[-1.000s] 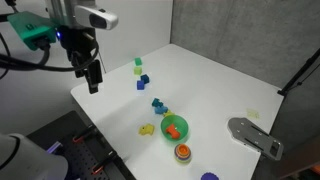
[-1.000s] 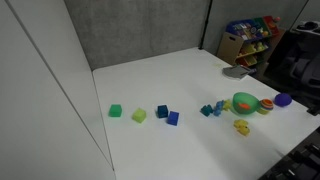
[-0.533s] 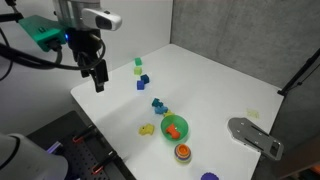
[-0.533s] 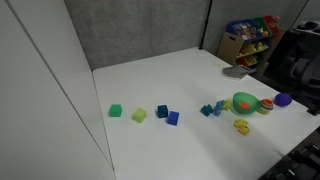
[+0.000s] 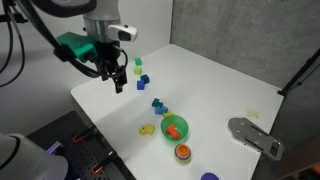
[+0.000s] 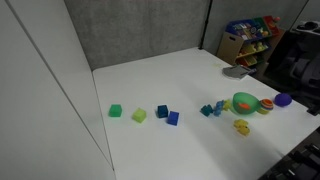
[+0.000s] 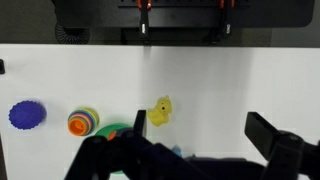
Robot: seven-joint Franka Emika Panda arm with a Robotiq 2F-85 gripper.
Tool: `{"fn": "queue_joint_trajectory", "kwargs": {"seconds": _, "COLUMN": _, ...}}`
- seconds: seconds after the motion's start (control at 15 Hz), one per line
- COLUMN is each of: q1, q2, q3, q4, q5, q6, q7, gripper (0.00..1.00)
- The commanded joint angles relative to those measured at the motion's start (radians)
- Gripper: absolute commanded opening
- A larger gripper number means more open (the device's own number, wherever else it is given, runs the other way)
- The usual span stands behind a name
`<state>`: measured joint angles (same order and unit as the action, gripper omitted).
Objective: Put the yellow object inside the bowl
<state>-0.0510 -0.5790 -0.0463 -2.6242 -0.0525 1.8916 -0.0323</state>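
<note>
The yellow object (image 5: pixel 147 129) is a small flat bright yellow toy lying on the white table just beside the green bowl (image 5: pixel 167 135). Both also show in an exterior view, the yellow object (image 6: pixel 241 126) in front of the bowl (image 6: pixel 239 100). In the wrist view the yellow object (image 7: pixel 160 111) lies between my fingers' line of sight, with the bowl's rim (image 7: pixel 118 129) to its lower left. My gripper (image 5: pixel 118 82) hangs open and empty above the table, well away from both. In the wrist view its fingers (image 7: pixel 205 132) are spread wide.
Blue blocks (image 5: pixel 158 104) lie near the bowl. Green and yellow-green cubes (image 5: pixel 138 67) sit further back. An orange-red round object (image 5: pixel 183 152) and a purple one (image 5: pixel 208 177) lie past the bowl. A grey plate (image 5: pixel 255 137) sits at the table's corner.
My gripper has moved right and lower over the table, towards the blocks. The objects have not moved.
</note>
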Motion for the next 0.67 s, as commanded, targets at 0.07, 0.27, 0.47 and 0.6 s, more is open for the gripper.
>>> {"fn": "queue_joint_trajectory", "kwargs": {"seconds": 0.07, "q1": -0.006, "q2": 0.156, "q3": 0.008, "q4": 0.027, "q5": 0.001, "q6": 0.126, "q7": 0.05, "gripper": 1.0}}
{"fn": "queue_joint_trajectory", "kwargs": {"seconds": 0.27, "q1": -0.011, "q2": 0.254, "q3": 0.012, "q4": 0.018, "q5": -0.013, "q6": 0.243, "q7": 0.081, "gripper": 1.0}}
{"fn": "queue_joint_trajectory", "kwargs": {"seconds": 0.47, "q1": -0.015, "q2": 0.364, "q3": 0.013, "q4": 0.02, "q5": -0.021, "q6": 0.358, "q7": 0.108, "gripper": 1.0}}
{"fn": "queue_joint_trajectory", "kwargs": {"seconds": 0.6, "q1": -0.016, "q2": 0.443, "q3": 0.011, "q4": 0.028, "q5": -0.024, "q6": 0.428, "q7": 0.127, "gripper": 1.0}}
